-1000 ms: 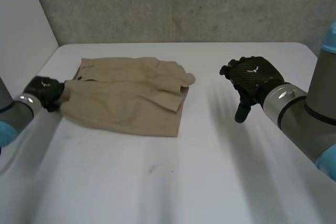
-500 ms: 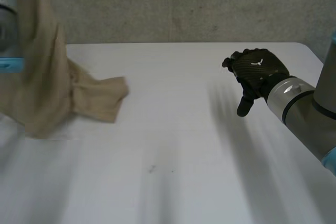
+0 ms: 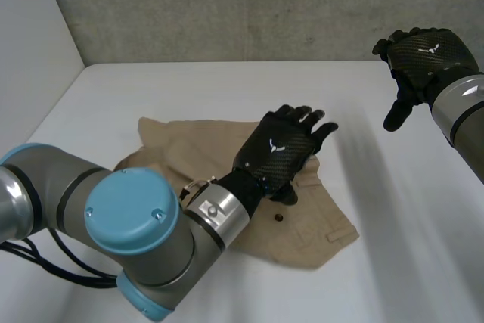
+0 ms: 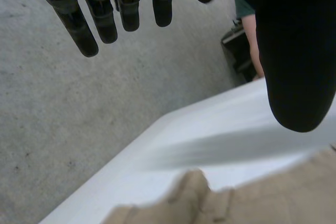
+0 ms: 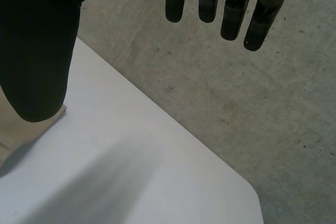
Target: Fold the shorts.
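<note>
The left hand's fingers are reaching out straight and a little apart, closing on nothing, and its one thumb is standing off to the side of them, equally free. The left hand itself is hovering palm down over the single pair of tan shorts, above the edge of the cloth that faces the other arm; whether the palm is touching the fabric cannot be told. The right hand's fingers are likewise hanging straight and spread, gripping nothing, with the thumb pointing down beside them. The right hand is floating well apart from the shorts, raised over the far right part of the one white table. The shorts are lying rumpled and partly spread on the table's middle, nearer the robot's left, with one small dark button showing on the cloth just beside the left hand. Two arms are coming in: the left arm is bending low across the near edge and over the shorts, and the right arm is entering from the side. Behind the table the grey concrete floor is showing, and in the left wrist view one bare leg of a person is showing beyond the table's far edge.
</note>
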